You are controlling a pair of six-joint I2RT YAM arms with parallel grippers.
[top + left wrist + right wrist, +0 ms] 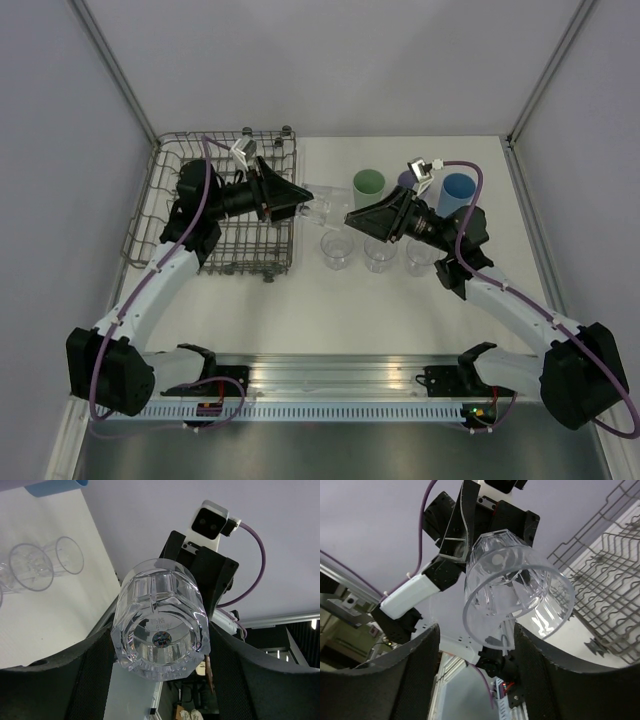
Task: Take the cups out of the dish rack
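The left gripper (305,200) is pinched onto a clear cup (160,625), holding it sideways in the air at the middle of the overhead view, just right of the dish rack (160,205). In the left wrist view the cup's thick base faces the lens and both black fingers (92,680) press its sides. The right gripper (350,218) meets it from the right of the frame, jaws spread to either side of the cup's open rim; in the right wrist view its left finger (405,680) stands apart from the glass, and I cannot tell whether the other one touches. Below the pair, three clear cups (380,253) stand in a row on the white table (330,150). Above them stand a green cup (369,183), a lavender cup (404,177) mostly hidden behind the right wrist, and a blue cup (458,190)
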